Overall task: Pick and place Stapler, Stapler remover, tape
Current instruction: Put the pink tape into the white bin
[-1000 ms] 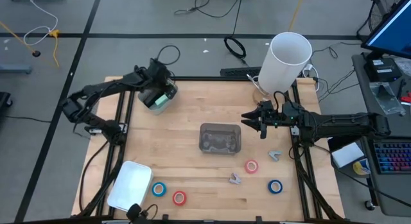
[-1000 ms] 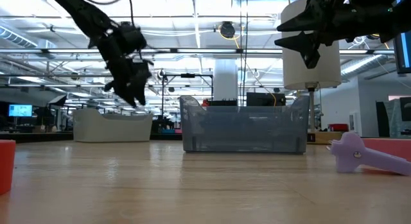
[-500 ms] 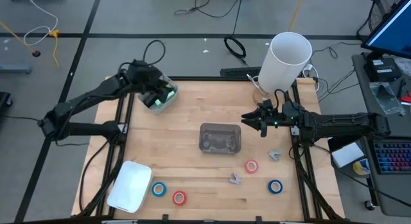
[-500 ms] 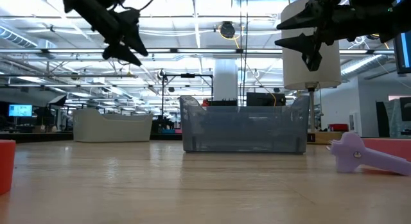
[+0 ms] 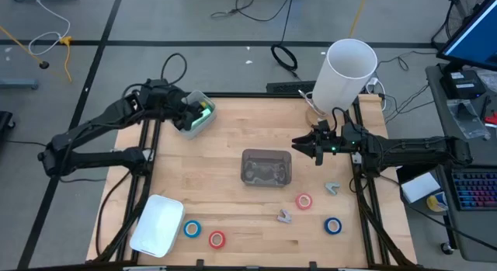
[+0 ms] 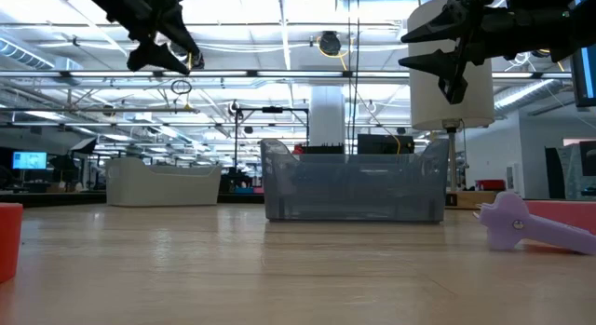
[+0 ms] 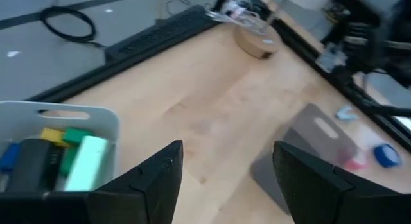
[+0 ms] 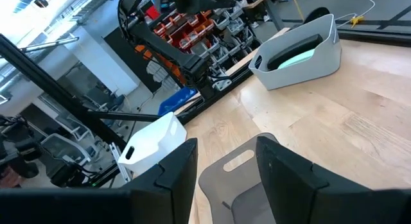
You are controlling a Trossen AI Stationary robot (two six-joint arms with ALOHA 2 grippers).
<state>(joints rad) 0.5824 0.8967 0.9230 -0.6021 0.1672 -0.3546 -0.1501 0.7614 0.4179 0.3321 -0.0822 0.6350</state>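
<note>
The mint-green stapler [image 7: 83, 163] lies inside the white bin [image 5: 196, 117] at the table's far left, among yellow, green and black items. My left gripper [image 7: 228, 185] [image 5: 177, 108] is open, raised over the bin's left side. My right gripper [image 5: 304, 144] [image 8: 228, 176] is open, hovering right of the clear bin [image 5: 266, 167]. Two blue tape rolls [image 5: 192, 229] [image 5: 332, 225], a red one [image 5: 217, 239] and a pink one [image 5: 304, 201] lie flat on the near table. A lilac staple remover [image 5: 284, 217] [image 6: 521, 223] and a pale one [image 5: 332, 188] lie near them.
A white tray [image 5: 158, 224] lies at the near left corner. A tall white cylinder [image 5: 349, 73] stands on a round base at the far right corner, behind my right arm. Bare wood stretches between the white bin and the clear bin.
My left gripper has risen high above the white bin. The bin and the stapler in it have stayed put. My right arm has kept still.
</note>
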